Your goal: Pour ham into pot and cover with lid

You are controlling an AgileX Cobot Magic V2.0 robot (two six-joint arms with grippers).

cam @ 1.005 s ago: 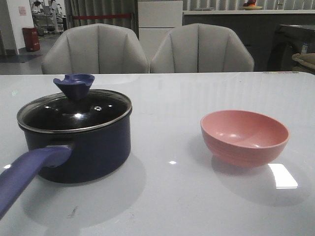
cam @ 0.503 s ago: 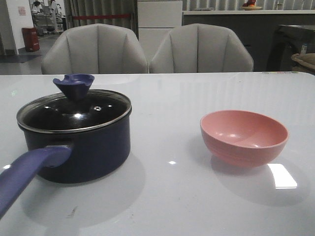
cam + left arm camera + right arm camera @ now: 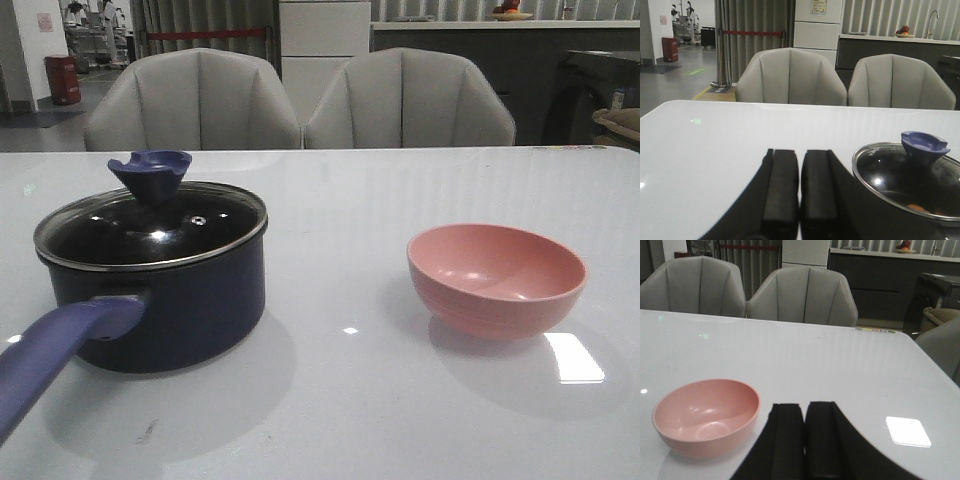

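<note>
Front view, near to far: purple-blue handle [image 3: 55, 350] running off lower left of frame, attached to dark navy pot [image 3: 160, 295] at left centre on the white table [image 3: 340, 400]. Glass lid [image 3: 150, 225] seated on the pot rim, metal edge flush all round, blue knob [image 3: 151, 173] upright on top, small steam hole just right of the knob. Pink bowl [image 3: 496, 278] at right centre, well apart from the pot, upright, inside bare. Two grey chairs [image 3: 300, 100] beyond the far table edge, upper half of frame. Left wrist view: left gripper [image 3: 800, 187] at bottom centre, fingers pressed together, nothing between them; lidded pot at lower right, orange ham [image 3: 916, 207] chunks seen through the glass near the lower edge. Right wrist view: right gripper [image 3: 804, 440] at bottom centre, fingers together, gripping nothing; pink bowl at lower left, near the fingers but not touching.
</note>
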